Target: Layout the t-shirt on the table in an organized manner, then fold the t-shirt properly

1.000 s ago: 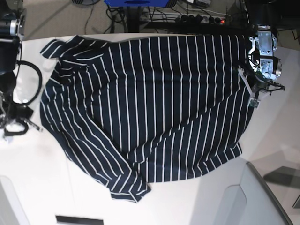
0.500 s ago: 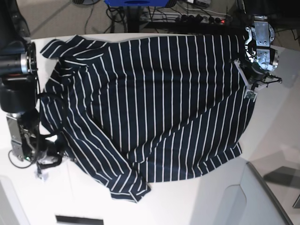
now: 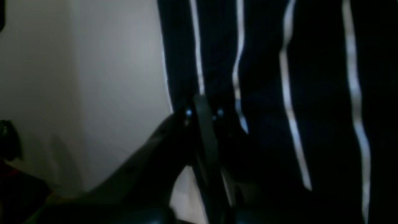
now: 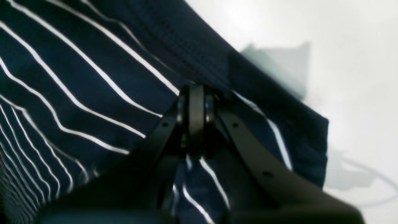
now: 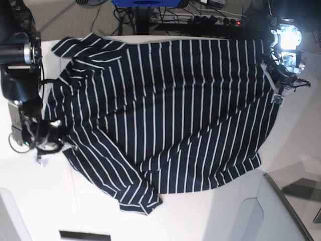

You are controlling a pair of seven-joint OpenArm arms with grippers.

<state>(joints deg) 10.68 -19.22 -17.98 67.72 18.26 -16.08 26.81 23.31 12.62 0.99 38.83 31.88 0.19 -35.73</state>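
The dark navy t-shirt [image 5: 165, 110] with thin white stripes lies spread across the white table [image 5: 200, 216], one sleeve at the near edge and one at the far left. My left gripper [image 5: 277, 95] is at the shirt's right edge. In the left wrist view it [image 3: 203, 107] is shut on the shirt's edge [image 3: 267, 93]. My right gripper [image 5: 55, 145] is at the shirt's left edge. In the right wrist view it [image 4: 196, 93] is shut on the hemmed fabric [image 4: 93, 87], next to bare table [image 4: 311, 28].
Cables and a power strip [image 5: 215, 20] lie on the floor beyond the table's far edge, beside a blue object [image 5: 145, 3]. A grey raised panel [image 5: 286, 206] stands at the near right. A dark slot [image 5: 84, 235] shows at the near left.
My right arm has moved down at the shirt's left edge, which has shifted. My left gripper has moved slightly right, drawing the right edge with it.
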